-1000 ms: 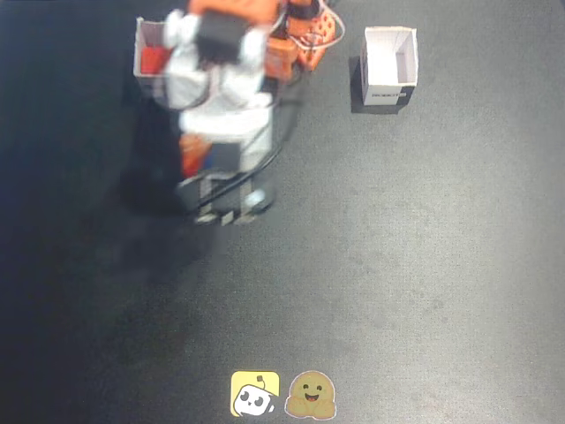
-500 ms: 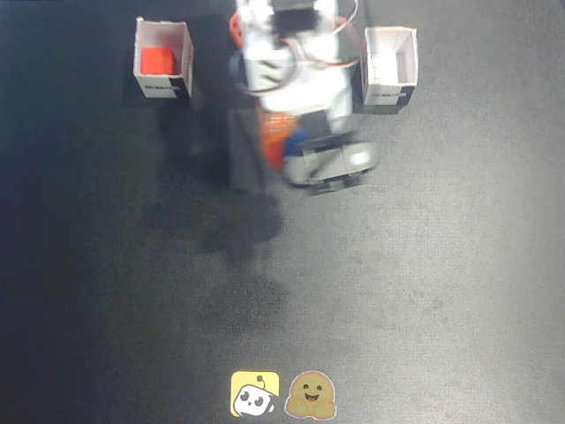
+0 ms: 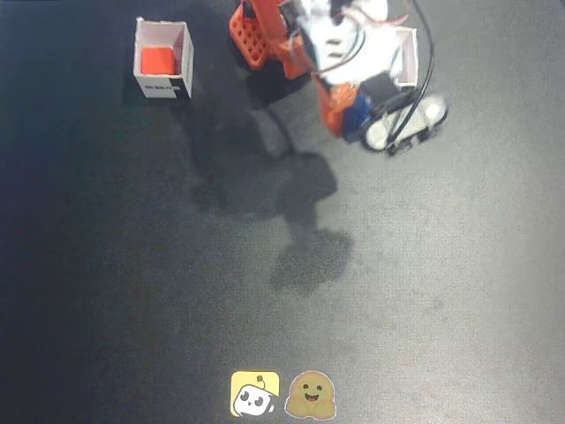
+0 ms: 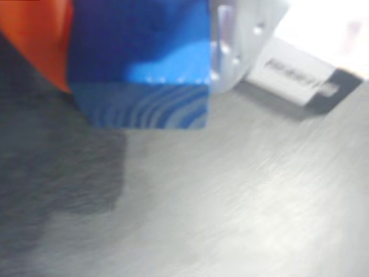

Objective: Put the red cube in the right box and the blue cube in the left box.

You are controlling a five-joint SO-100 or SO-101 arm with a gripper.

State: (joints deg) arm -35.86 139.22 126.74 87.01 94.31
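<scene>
Blue cube [image 4: 141, 63] fills the top of your wrist view, pinched between an orange finger [image 4: 40, 34] on its left and a pale translucent finger [image 4: 239, 43] on its right. Your gripper [image 4: 141, 57] is closed on it, jaws spread only as far as the cube is wide. Its faces are plain, saturated blue; the lower face shows curved, concentric layer lines, and a lighter glare patch crosses the face above. It hangs clear of the table [image 4: 230, 208], throwing a dark shadow low on the left.

In the fixed view, you see only a sliver of the blue cube [image 3: 357, 117], wedged under the orange and white arm [image 3: 331, 53] near the top centre. The gripper [image 3: 364, 122] sits just beside a white box [image 3: 408, 57], which is mostly hidden by the arm and its black cables. The wrist view catches that box [image 4: 305, 75] at upper right, with a printed label too blurred to read.

Red cube [image 3: 158, 61] lies inside a second white box [image 3: 164, 58] at upper left, well apart from the arm. Two cartoon stickers [image 3: 282, 395] sit at the bottom edge of the dark table [image 3: 441, 291].
</scene>
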